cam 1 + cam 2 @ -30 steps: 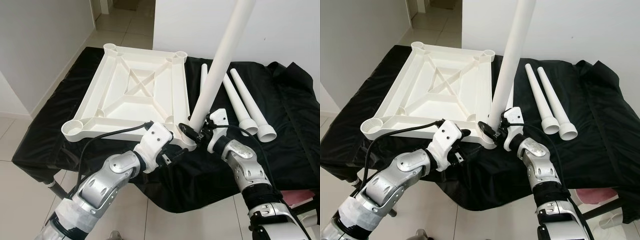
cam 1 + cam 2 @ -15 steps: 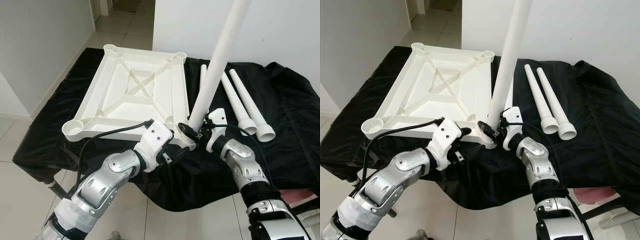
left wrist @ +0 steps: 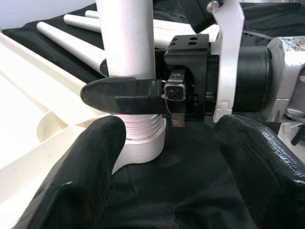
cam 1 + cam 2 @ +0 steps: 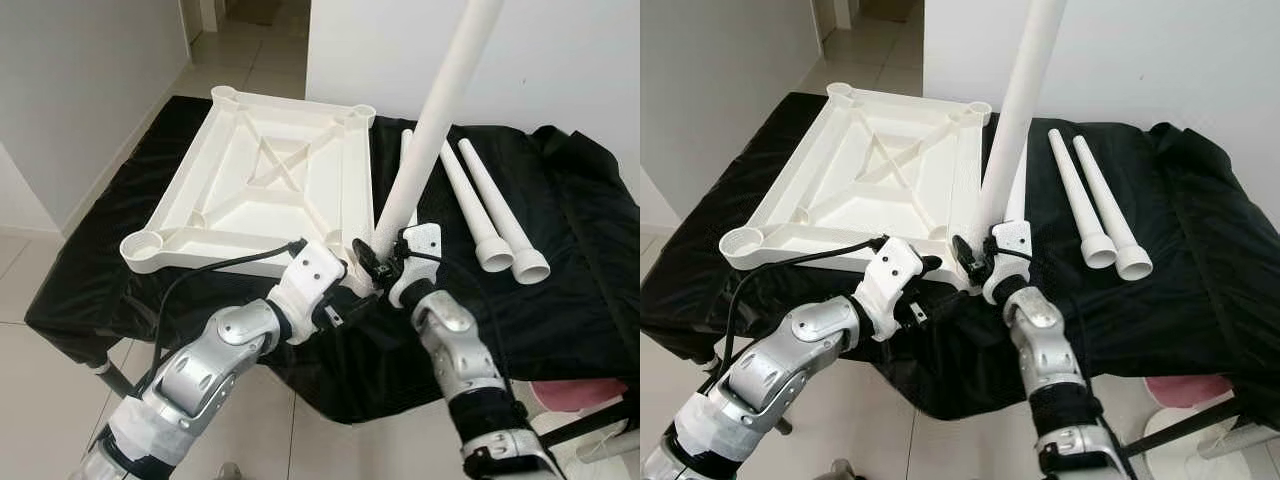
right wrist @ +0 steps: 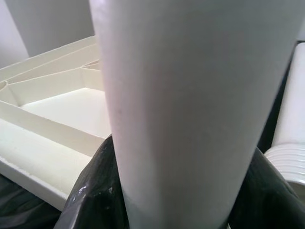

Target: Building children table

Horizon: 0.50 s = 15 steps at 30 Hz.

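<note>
Left wrist view: right gripper [image 3: 143, 95] clamps the upright leg [image 3: 128, 38] just above its threaded end, seated in the upturned tabletop's [image 4: 270, 180] near corner socket — left gripper [image 4: 345, 300] open, beside it.

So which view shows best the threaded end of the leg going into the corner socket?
The left wrist view: the leg's threads sit just above the corner socket, with the right gripper clamped above them. In the eye views the grippers hide that joint. The right wrist view shows the leg's smooth shaft close up.
</note>
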{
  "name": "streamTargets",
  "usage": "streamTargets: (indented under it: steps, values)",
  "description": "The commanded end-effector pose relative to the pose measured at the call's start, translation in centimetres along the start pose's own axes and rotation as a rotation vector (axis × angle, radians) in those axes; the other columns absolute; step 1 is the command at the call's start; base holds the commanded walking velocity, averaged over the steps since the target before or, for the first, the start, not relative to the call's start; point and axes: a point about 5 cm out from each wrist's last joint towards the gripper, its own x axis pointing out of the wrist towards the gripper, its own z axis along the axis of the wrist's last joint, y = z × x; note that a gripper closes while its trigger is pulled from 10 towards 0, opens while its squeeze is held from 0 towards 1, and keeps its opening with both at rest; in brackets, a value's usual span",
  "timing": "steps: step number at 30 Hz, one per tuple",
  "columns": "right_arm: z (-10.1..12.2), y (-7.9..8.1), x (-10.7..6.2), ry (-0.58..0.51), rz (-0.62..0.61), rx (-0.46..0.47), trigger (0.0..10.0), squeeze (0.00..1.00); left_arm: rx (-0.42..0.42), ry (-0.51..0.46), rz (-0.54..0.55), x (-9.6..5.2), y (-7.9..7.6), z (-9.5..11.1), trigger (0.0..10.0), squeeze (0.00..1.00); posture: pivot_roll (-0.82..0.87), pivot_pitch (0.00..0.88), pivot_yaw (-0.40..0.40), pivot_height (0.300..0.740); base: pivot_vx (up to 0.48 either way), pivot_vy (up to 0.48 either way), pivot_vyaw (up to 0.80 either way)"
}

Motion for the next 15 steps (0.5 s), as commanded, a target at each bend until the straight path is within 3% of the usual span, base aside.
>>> streamTargets:
  steps: [1, 7, 15]
  values:
    - [-1.5, -0.5, -0.8, 0.056, -0.1, 0.054, 10.0, 0.0, -0.008, 0.005, -0.08, 0.0, -0.5, -0.1, 10.0, 0.0, 0.04, 0.05, -0.068, 0.74, 0.0, 0.0, 0.0]
    - [-0.5, 0.9, -0.6, 0.008, -0.251, 0.066, 10.0, 0.0, -0.01, 0.003, -0.078, 0.0, -0.5, -0.1, 10.0, 0.0, 0.04, 0.05, -0.072, 0.74, 0.0, 0.0, 0.0]
    - [0.0, 0.9, -0.2, 0.001, -0.262, 0.046, 10.0, 0.0, -0.011, -0.002, -0.079, 0.2, -0.5, 0.0, 10.0, 0.0, 0.04, 0.049, -0.076, 0.74, 0.0, 0.0, 0.0]
